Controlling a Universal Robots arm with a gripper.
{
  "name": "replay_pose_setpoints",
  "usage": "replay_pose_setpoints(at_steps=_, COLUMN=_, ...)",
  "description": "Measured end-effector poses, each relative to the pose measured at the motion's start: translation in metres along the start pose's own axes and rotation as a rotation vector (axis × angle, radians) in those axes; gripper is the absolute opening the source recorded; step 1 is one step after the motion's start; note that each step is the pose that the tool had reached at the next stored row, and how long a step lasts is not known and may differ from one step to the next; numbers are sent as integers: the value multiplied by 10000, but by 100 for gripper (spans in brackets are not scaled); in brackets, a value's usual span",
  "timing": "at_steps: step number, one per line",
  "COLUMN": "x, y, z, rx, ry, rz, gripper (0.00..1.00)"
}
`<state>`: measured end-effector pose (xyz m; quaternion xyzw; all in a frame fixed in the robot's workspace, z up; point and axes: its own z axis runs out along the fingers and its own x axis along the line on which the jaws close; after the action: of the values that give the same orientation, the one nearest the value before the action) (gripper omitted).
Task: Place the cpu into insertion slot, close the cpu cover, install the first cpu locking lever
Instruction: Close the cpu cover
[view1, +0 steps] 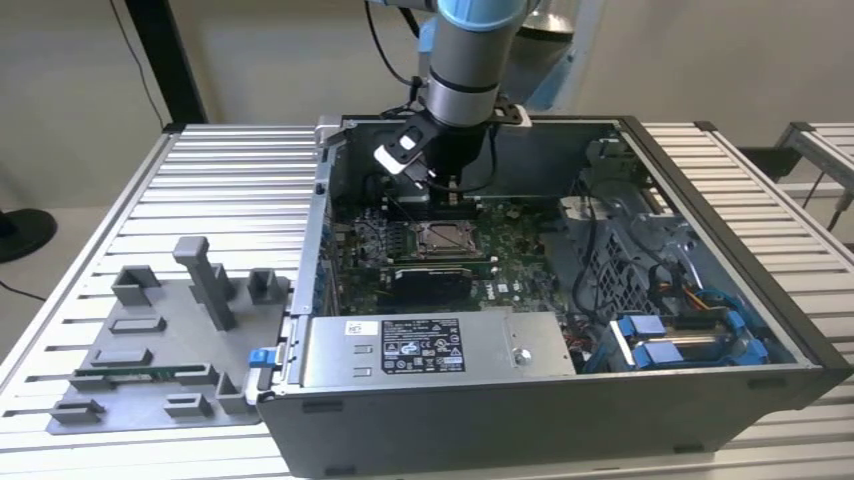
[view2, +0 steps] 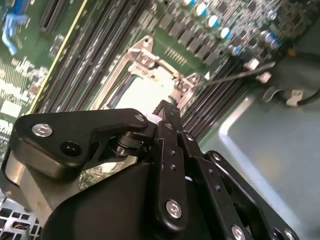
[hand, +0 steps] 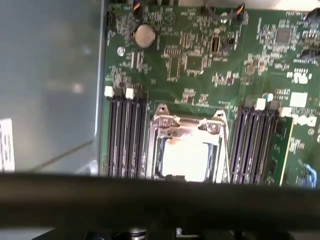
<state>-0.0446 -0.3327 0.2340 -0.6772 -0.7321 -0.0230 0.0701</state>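
The claw (view1: 451, 186) hangs above the insertion slot (view1: 445, 238) inside the open computer case (view1: 534, 425); the cpu (hand: 186, 159) sits beneath the lowered cpu cover (hand: 156, 150). The claw is together.

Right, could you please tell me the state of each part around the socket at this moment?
cpu: seated flat, framed by the cover.
cpu cover: down, closed over the cpu.
lever: seemingly sticking out, not latched.
gripper: hovering just above the cover.
computer case: side open, board exposed.
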Motion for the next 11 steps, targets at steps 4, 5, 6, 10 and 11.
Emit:
replay_pose_setpoints(at_steps=4, x=25, y=-73, z=-21, rx=-24, ry=-3, rz=-3, gripper=0)
replay_pose_setpoints(at_steps=5, x=29, y=-87, z=-32, rx=-24, ry=-3, rz=-3, gripper=0)
replay_pose_setpoints(at_steps=6, x=33, y=-103, z=-40, rx=-24, ry=-3, rz=-3, gripper=0)
replay_pose_setpoints(at_steps=10, x=46, y=-182, z=-59, rx=-27, ry=-1, rz=-3, gripper=0)
replay_pose_setpoints(at_steps=11, x=50, y=-207, z=-59, rx=-33, ry=-2, rz=-3, gripper=0)
